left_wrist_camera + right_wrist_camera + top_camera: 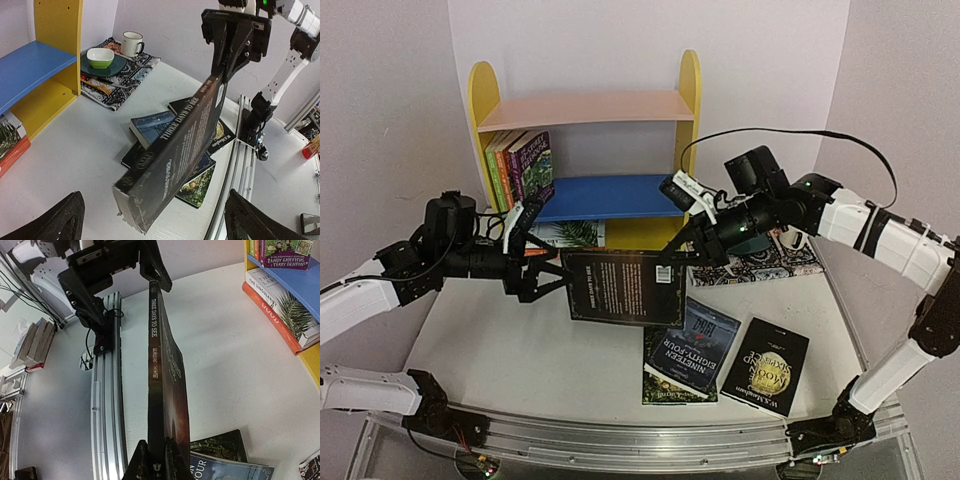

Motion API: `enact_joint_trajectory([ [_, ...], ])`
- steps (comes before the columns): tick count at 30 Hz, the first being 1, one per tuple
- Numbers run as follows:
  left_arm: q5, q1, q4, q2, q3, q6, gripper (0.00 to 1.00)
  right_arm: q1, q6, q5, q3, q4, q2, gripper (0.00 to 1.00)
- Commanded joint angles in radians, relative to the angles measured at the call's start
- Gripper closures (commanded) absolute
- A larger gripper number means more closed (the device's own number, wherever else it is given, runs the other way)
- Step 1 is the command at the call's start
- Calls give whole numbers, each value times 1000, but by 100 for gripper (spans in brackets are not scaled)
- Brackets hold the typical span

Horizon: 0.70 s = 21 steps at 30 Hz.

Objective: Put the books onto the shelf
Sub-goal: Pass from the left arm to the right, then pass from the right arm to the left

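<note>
A black book (620,288) hangs in the air above the white table (490,360), in front of the shelf (582,108). Its right end is clamped between the fingers of the right gripper (682,256). The left gripper (550,282) has its jaws spread wide on either side of the book's left end, clear of both covers. Upright books (520,165) stand at the left of the blue board (610,195), flat books (570,233) lie beneath it, and a cluster of paperbacks (695,350) overlaps on the table at near right.
</note>
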Motion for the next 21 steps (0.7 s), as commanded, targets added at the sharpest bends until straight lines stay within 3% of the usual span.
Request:
enact_joint_trajectory([
  [1, 221, 59, 232, 27, -7, -114, 1, -17, 93, -132, -26, 104, -98, 100],
  [12, 387, 68, 365, 103, -13, -151, 4, -33, 183, -179, -56, 186, -157, 100],
  [17, 466, 68, 376, 131, -9, -143, 19, -32, 227, -170, -64, 213, -162, 100],
  [21, 472, 68, 395, 138, -14, -138, 40, -34, 238, -137, -83, 249, -172, 100],
])
